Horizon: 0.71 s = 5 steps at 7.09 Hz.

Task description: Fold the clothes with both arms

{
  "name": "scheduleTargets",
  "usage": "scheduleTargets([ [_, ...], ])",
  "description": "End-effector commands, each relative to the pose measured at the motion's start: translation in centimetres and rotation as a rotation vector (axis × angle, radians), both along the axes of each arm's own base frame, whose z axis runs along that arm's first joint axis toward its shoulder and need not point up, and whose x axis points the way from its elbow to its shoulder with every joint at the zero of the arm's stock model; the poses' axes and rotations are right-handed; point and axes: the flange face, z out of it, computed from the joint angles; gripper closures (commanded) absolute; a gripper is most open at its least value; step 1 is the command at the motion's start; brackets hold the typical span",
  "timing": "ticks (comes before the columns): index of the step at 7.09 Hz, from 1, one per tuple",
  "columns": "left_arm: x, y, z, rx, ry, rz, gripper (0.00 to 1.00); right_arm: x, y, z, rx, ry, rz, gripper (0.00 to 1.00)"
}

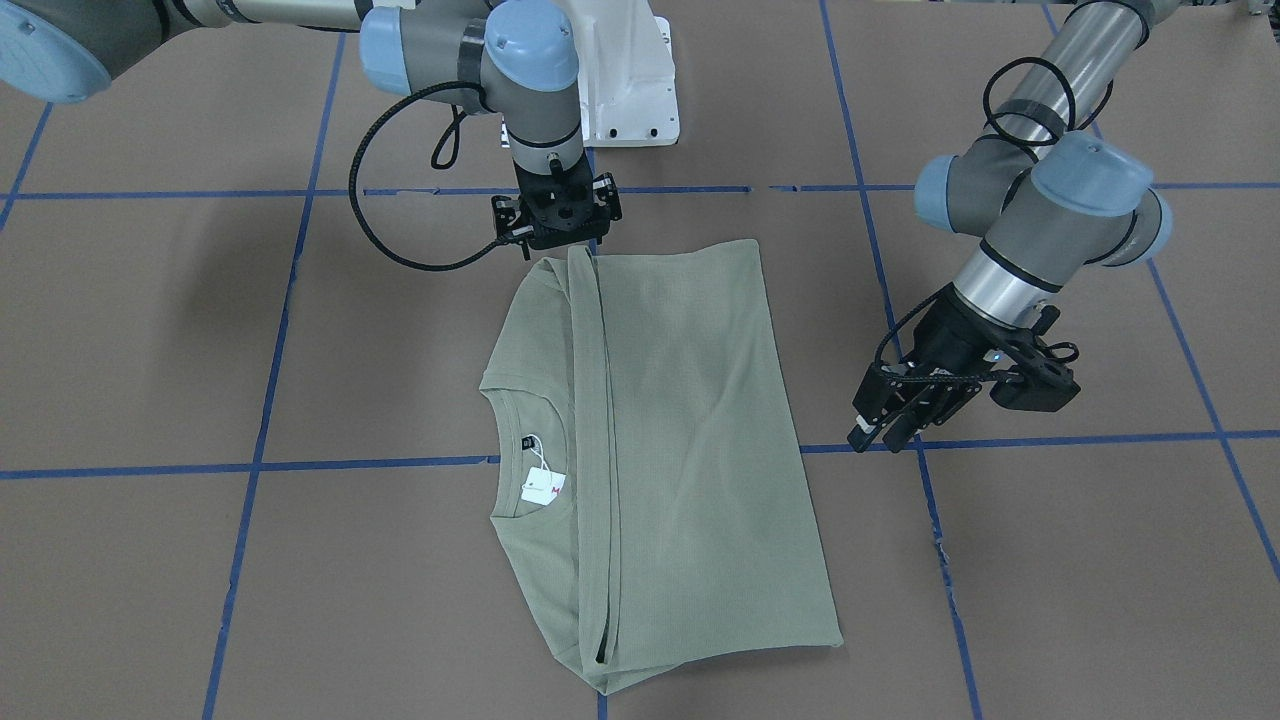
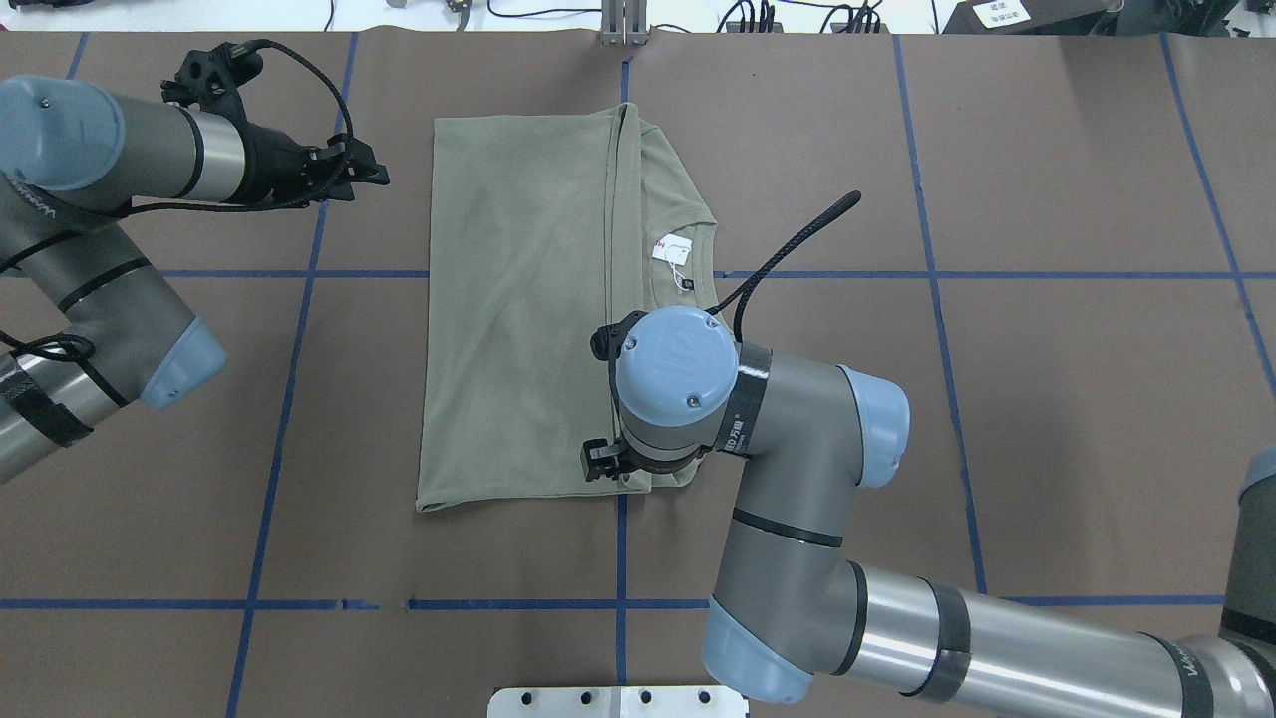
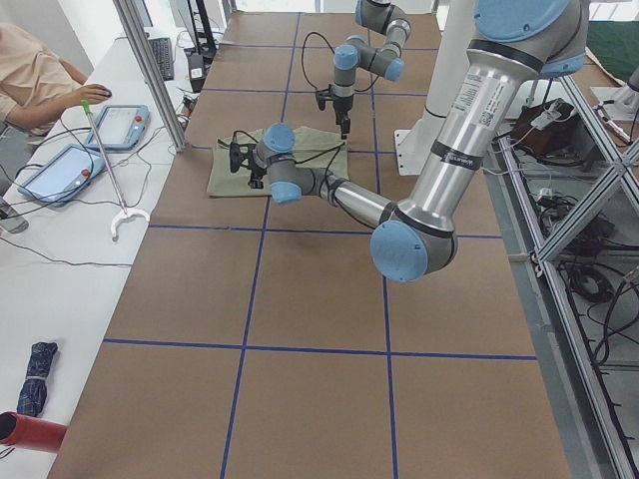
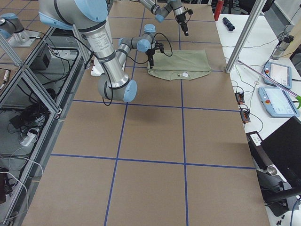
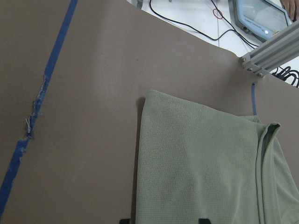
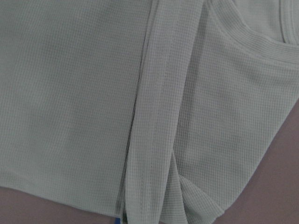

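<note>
Green shirt (image 5: 201, 163) (folded) on brown table (image 5: 84, 116)

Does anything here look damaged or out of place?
Only minor things. The blue tape on the table is frayed and torn near the shirt, seen from the left wrist camera. A paper tag hangs at the shirt's collar. Nothing looks spilled.

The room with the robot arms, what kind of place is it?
Probably a robot test lab: a shirt on a table gridded with blue tape, control tablets on a side bench, and a person nearby.
</note>
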Motion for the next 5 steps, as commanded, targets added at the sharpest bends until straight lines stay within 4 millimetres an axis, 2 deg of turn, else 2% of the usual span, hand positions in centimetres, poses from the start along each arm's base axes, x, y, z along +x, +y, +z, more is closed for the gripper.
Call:
scheduleTargets([
  [1, 0.1, 0.1, 0.2, -0.003, -0.003, 0.000, 0.42, -2.3, -0.9, -1.6, 0.026, 0.078, -0.074, 0.00],
  [2, 0.2, 0.1, 0.4, -0.003, -0.003, 0.002, 0.42, -3.8, -1.5, -1.7, 0.022, 0.102, -0.076, 0.00],
  [5, 0.2, 0.1, 0.3, -0.002, -0.002, 0.002, 0.40, -4.6, -1.6, -0.2, 0.021, 0.172, -0.118, 0.00],
])
